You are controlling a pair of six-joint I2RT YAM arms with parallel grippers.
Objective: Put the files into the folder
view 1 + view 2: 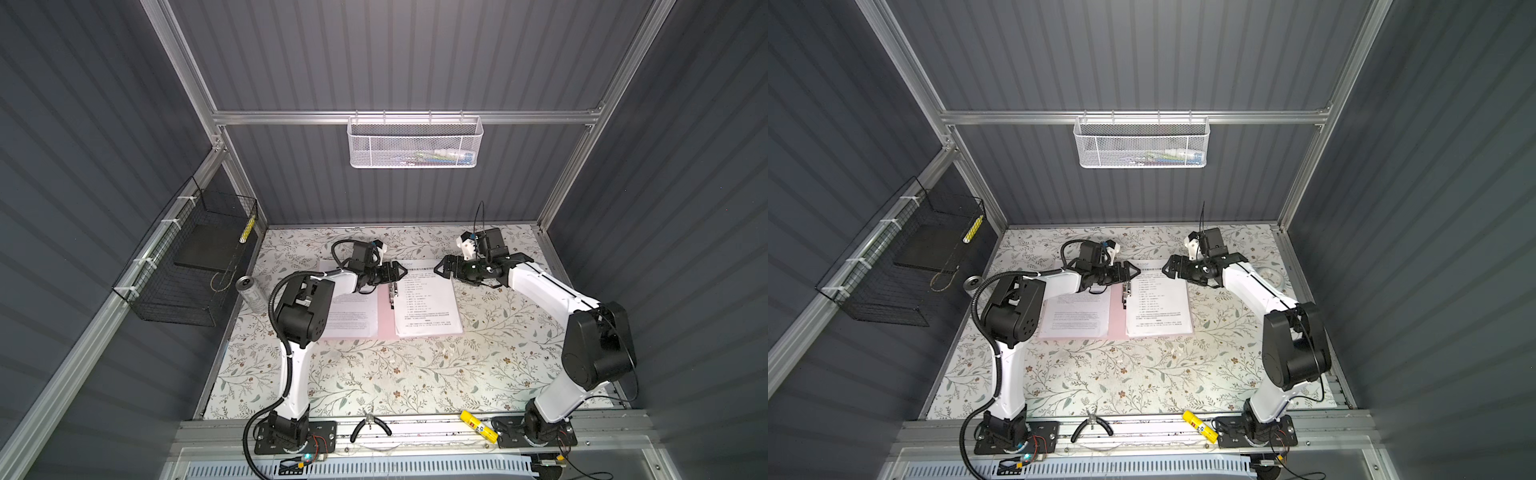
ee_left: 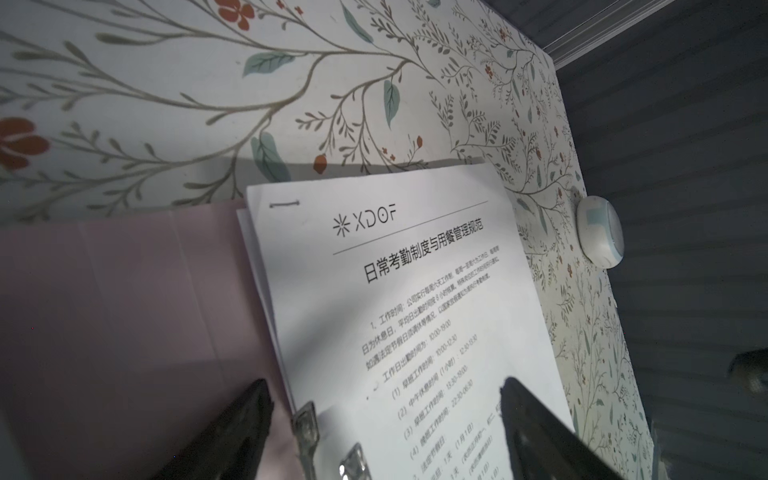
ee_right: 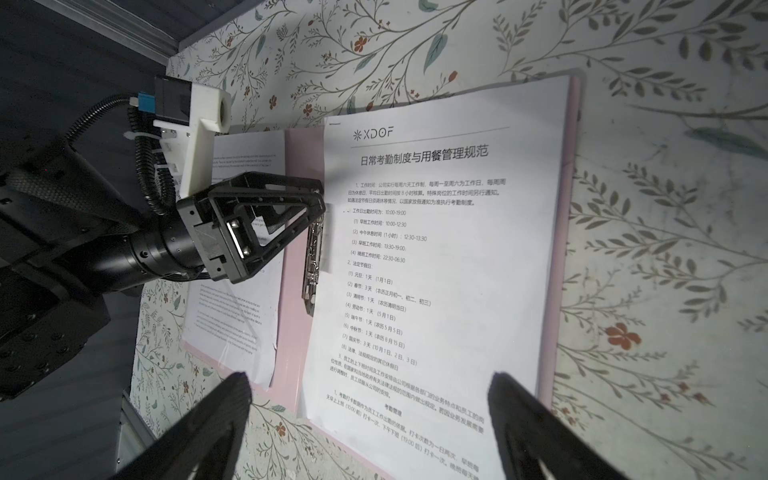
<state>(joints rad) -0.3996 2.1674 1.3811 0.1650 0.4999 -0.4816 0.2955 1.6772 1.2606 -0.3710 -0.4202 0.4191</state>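
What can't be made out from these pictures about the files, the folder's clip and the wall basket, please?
- Left sheet: both top views, left arm covers part of it.
- Clip: right wrist view, left pincer hides its far end; whether it pins the files is unclear.
- Clip: left wrist view, cut off by the picture edge.
- White basket: top views, contents too small behind mesh.

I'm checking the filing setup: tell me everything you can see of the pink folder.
The folder is thin, pale pink, card-like, lying open and flat on the floral tabletop. A metal clip runs along its spine. A headed stack of sheets covers its right half, another printed sheet its left. The open left gripper is at the clip's far end; contact is unclear.
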